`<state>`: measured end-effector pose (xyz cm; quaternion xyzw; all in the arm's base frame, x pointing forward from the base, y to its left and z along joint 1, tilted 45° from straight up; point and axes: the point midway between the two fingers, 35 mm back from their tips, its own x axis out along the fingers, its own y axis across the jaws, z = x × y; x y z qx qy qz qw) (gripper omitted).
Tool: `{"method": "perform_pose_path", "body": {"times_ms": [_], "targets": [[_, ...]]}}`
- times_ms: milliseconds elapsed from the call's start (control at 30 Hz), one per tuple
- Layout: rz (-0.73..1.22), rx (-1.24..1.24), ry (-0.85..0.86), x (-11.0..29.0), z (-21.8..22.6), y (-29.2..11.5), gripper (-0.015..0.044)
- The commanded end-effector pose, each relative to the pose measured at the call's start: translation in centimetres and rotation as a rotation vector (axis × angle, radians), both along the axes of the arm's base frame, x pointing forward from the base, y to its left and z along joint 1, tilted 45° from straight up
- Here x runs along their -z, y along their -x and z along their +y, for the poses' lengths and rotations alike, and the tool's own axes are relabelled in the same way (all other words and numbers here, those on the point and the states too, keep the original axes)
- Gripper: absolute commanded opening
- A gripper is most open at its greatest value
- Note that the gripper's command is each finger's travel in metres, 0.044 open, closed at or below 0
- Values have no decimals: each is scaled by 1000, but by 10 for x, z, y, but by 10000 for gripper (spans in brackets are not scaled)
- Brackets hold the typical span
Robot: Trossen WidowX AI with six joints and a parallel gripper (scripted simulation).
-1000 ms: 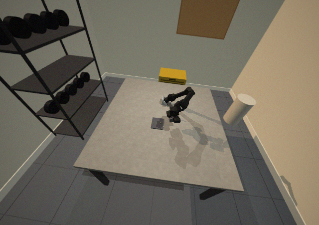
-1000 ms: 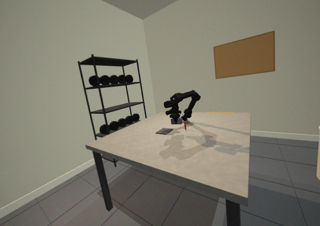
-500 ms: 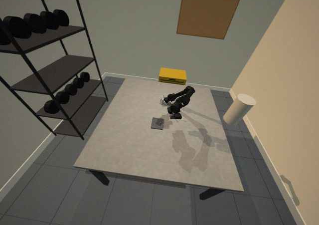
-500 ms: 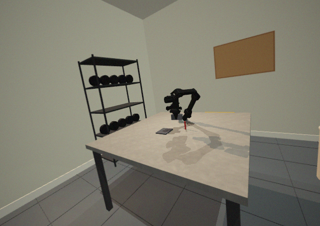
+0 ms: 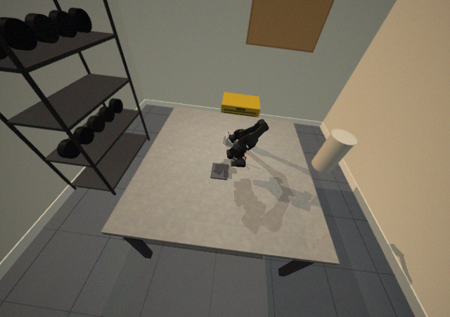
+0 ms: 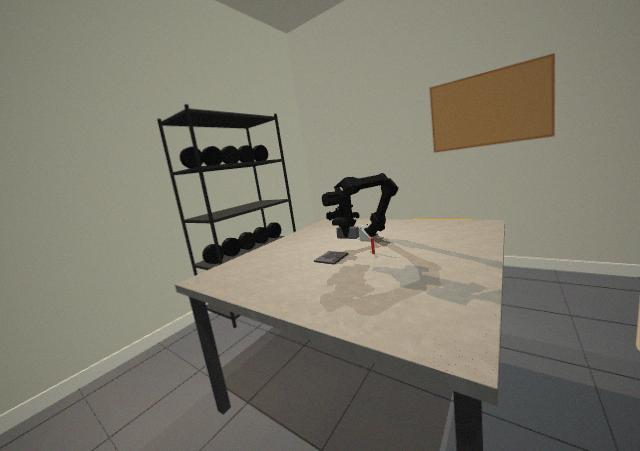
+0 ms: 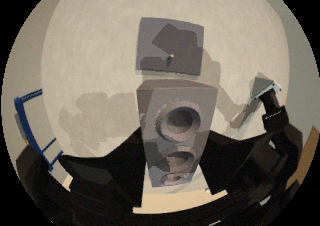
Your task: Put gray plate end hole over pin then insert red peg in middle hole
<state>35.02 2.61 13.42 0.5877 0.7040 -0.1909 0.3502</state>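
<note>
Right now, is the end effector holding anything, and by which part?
Yes: the end effector is shut on the gray plate, gripping it at one end, so the plate's other end hangs toward the base.

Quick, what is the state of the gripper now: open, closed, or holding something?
Gripper: closed on the gray plate, held above the table, not yet on the base.

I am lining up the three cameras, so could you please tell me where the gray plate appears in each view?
Top: hidden under the gripper, right of the base.
Exterior: gray plate held in the gripper, above the table, behind the base.
Wrist: center, holes showing, below the base.
Shared landmark: the base.
</note>
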Motion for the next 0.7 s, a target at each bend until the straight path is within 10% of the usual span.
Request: {"method": "perform_pose_path", "body": {"times_ms": [0,667], "targets": [[28,23,8,13,-6,-2,0],[140,106,21,72,-27,-5,0]]}}
